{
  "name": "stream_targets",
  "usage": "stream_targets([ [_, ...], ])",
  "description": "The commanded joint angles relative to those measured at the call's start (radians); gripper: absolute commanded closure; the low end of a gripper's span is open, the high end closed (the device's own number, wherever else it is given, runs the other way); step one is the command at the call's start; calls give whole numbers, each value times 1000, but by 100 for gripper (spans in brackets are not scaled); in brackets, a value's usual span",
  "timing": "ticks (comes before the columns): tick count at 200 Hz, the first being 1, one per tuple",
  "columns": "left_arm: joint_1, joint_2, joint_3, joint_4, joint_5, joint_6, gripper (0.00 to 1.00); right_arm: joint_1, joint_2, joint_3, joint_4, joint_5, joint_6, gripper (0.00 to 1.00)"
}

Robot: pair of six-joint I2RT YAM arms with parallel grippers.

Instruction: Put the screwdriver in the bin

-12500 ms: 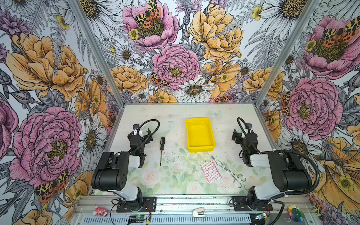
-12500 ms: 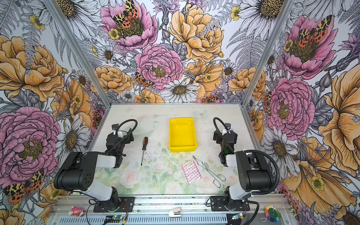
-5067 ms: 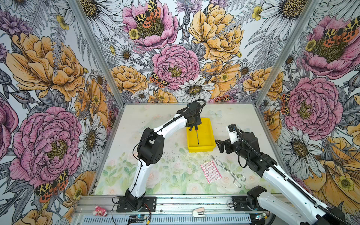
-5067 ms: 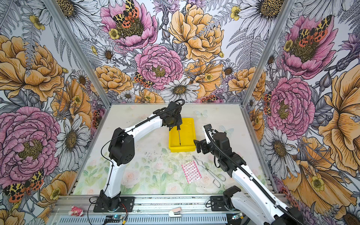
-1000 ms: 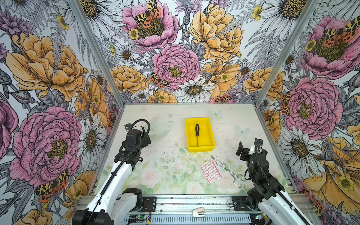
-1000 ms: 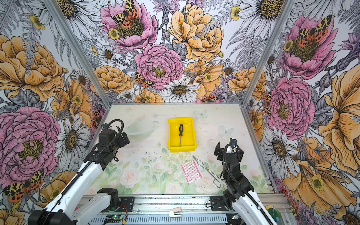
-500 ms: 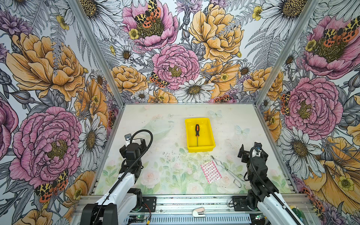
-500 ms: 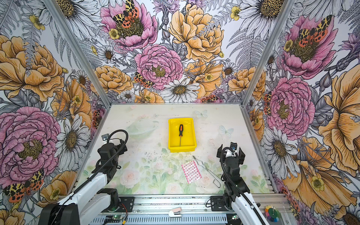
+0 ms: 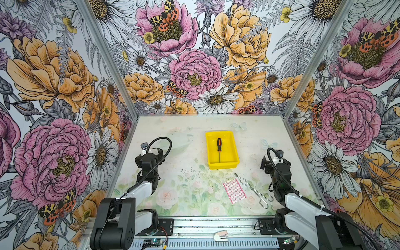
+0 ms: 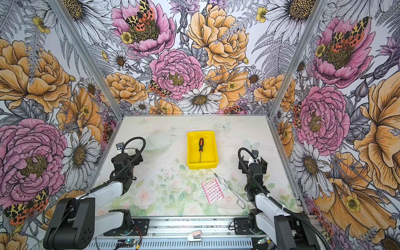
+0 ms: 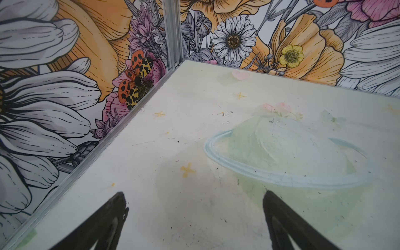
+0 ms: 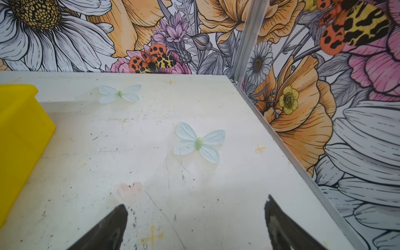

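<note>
The screwdriver, with its black-and-orange handle at the far end, lies flat inside the yellow bin at the middle of the table. One side wall of the bin shows in the right wrist view. My left gripper is open and empty over bare table, well left of the bin. On the bin's right, my right gripper is also open with nothing between its fingers.
Silver wire tongs and a pink patterned packet lie on the table in front of the bin, near the right arm. Flowered walls close in the table on its left, right and far sides.
Both arms have folded lower. The screwdriver stays in the bin, and both grippers stay open.
</note>
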Motion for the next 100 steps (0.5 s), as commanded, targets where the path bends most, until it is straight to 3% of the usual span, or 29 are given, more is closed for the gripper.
stream_targets([
  [1, 17, 42, 39, 113, 41, -35, 1, -31, 85, 44, 222, -58, 18, 1],
  [72, 48, 202, 73, 278, 92, -15, 1, -69, 463, 114, 518, -141, 5, 1],
  [100, 23, 242, 76, 313, 132, 33, 1, -71, 463, 226, 300, -87, 28, 1],
])
